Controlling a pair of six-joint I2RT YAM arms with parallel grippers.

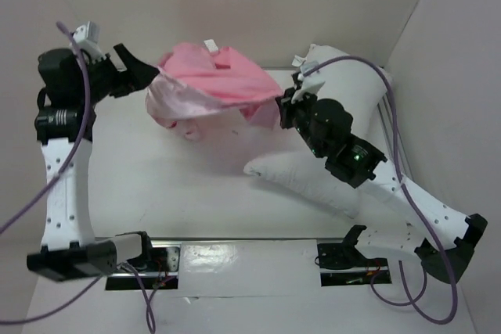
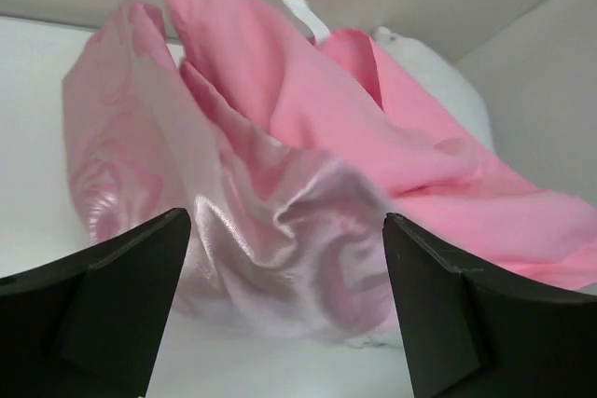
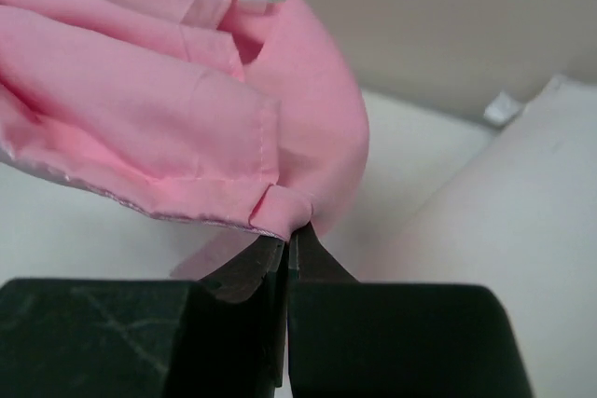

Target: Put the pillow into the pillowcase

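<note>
The pillow (image 1: 301, 181) lies wholly outside the sack, across the right side of the table (image 1: 180, 193). The pillowcase (image 1: 211, 84) hangs bunched above the table to its left, its mouth not spread. My right gripper (image 3: 287, 235) is clenched on its hem. My left gripper (image 2: 287, 223) gapes wide, gripping nothing. Opening and stuffing remain, I judge.

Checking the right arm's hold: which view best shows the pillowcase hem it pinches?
The right wrist view: the right gripper clamps the pillowcase hem up close. The top view shows it small; the left wrist view, only loose cloth.
</note>
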